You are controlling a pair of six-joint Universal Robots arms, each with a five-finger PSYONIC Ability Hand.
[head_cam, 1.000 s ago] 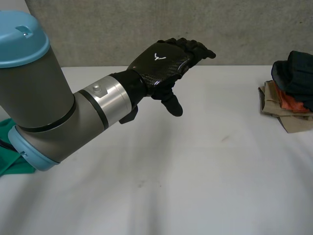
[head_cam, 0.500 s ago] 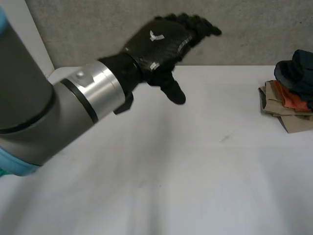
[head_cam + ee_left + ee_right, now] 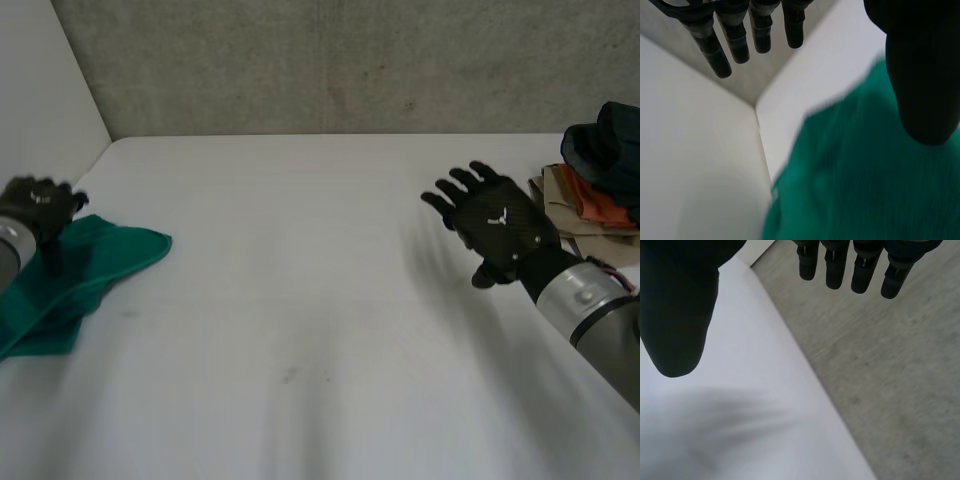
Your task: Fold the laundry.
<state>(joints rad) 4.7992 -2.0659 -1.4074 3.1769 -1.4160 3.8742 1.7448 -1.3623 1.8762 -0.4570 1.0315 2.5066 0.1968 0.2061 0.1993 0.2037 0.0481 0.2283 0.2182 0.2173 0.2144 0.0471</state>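
Crumpled green knit cloth (image 3: pixel 100 262) at left edge of white table (image 3: pixel 320 330), not yet folded. Black left hand (image 3: pixel 38 205) poised over it, fingers straight, nothing gripped. Black right hand (image 3: pixel 495 232) spread, empty, at right beside stacked clothes pile (image 3: pixel 590 190). Step judged: pickup. Next: cloth edge to be pinched, drawn to centre.

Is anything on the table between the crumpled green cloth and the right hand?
No: the head view shows bare white table between the crumpled green cloth and the right hand.
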